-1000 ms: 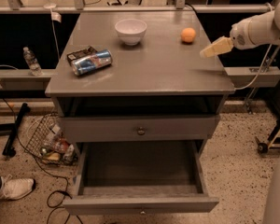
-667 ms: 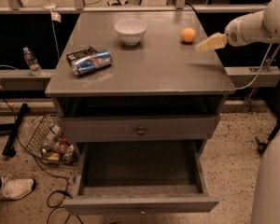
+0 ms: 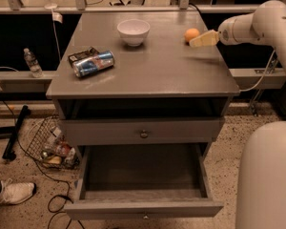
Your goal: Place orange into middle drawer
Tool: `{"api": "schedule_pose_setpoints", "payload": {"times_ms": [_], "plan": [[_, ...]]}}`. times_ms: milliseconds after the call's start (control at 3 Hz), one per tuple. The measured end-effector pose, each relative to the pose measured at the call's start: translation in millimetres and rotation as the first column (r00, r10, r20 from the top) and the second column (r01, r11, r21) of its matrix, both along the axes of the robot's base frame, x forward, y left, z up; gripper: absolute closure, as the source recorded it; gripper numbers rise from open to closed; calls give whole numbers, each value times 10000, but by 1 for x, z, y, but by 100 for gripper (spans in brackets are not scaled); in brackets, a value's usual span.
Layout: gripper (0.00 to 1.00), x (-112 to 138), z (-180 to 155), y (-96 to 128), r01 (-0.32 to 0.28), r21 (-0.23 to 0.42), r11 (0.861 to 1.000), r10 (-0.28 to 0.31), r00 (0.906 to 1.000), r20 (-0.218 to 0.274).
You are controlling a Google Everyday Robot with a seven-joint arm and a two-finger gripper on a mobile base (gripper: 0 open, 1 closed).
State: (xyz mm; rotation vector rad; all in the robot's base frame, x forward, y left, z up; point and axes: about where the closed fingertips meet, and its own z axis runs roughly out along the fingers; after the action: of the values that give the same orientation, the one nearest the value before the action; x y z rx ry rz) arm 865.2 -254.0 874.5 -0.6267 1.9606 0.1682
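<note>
The orange (image 3: 191, 35) is a small round fruit on the grey cabinet top (image 3: 152, 66), at its back right. My gripper (image 3: 198, 41) comes in from the right on the white arm and hangs just right of and slightly in front of the orange, almost touching it. The middle drawer (image 3: 143, 187) is pulled open at the bottom of the cabinet, its bare grey inside holding nothing. Its knob shows at the front edge (image 3: 144, 217).
A white bowl (image 3: 133, 31) stands at the back middle of the top. A blue-silver can (image 3: 93, 64) lies on its side at the left beside a dark packet (image 3: 82, 55). A knobbed shut drawer front (image 3: 143, 133) sits above the open drawer. A wire basket (image 3: 50, 147) and cables lie on the floor at left.
My gripper has moved left and toward the back of the cabinet top, closing in on the orange. The orange, bowl, can and drawer have not moved.
</note>
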Motion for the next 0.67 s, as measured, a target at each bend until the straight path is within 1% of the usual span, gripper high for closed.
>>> {"api": "schedule_pose_setpoints", "payload": {"times_ms": [333, 667], "plan": [[0, 12, -8, 13, -99, 311, 9995, 102, 9999, -80], [0, 25, -16, 19, 30, 453, 9990, -28, 10000, -57]]}}
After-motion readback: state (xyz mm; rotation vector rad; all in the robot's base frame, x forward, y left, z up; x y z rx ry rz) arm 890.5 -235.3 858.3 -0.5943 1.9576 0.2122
